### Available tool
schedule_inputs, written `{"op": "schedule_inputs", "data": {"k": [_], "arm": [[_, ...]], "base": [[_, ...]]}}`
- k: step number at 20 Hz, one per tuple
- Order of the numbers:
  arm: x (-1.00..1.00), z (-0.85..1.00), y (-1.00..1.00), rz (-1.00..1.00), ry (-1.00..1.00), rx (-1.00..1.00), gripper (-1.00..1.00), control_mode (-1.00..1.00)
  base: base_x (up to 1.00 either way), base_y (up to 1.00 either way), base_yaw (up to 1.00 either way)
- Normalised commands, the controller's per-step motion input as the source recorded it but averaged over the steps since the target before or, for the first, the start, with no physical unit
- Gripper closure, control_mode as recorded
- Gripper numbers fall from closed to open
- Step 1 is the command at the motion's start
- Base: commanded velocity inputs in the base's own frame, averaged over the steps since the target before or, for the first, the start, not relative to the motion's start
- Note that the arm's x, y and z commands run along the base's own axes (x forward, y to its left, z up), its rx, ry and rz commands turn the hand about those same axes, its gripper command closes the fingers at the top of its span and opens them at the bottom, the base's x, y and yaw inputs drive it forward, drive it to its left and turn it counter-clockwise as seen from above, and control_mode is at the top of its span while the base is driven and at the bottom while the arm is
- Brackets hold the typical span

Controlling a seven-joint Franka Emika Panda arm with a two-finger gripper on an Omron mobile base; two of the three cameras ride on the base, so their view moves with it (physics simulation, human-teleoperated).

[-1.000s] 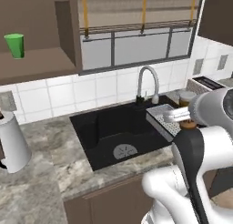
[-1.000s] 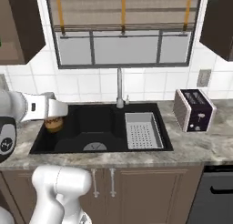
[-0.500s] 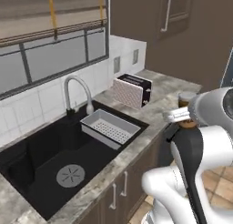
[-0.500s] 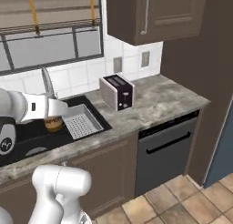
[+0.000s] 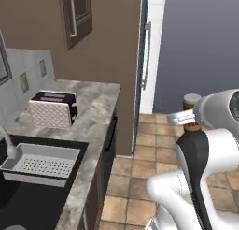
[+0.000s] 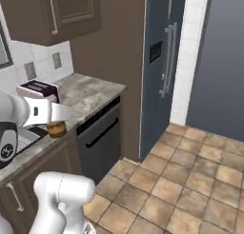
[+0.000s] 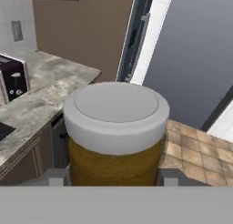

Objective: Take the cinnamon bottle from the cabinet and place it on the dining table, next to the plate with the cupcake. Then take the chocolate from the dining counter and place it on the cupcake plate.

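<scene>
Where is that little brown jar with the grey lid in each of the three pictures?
Left base view: the jar pokes up at the right edge, behind the white arm.
Right base view: the jar hangs at the far left, below the white hand.
Hand view: the jar sits centre, close up, between the finger tips.
Shared landmark: the toaster on the worktop.

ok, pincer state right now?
Pincer: closed on the cinnamon bottle, carried upright in the air.
</scene>
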Motion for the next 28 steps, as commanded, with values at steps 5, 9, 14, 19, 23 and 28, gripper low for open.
{"op": "schedule_inputs", "data": {"k": [5,9,14,19,23,28], "arm": [[0.00,0.00,0.00,0.00,0.00,0.00,1.00,1.00],[0.00,0.00,0.00,0.00,0.00,0.00,1.00,1.00],[0.00,0.00,0.00,0.00,0.00,0.00,1.00,1.00],[0.00,0.00,0.00,0.00,0.00,0.00,1.00,1.00],[0.00,0.00,0.00,0.00,0.00,0.00,1.00,1.00],[0.00,0.00,0.00,0.00,0.00,0.00,1.00,1.00]], "base": [[0.00,-0.32,-0.87],[0.00,-0.33,-0.88],[0.00,-0.32,-0.88],[0.08,-0.27,-0.86],[0.23,-0.26,-0.80],[0.67,-0.05,-0.59]]}}
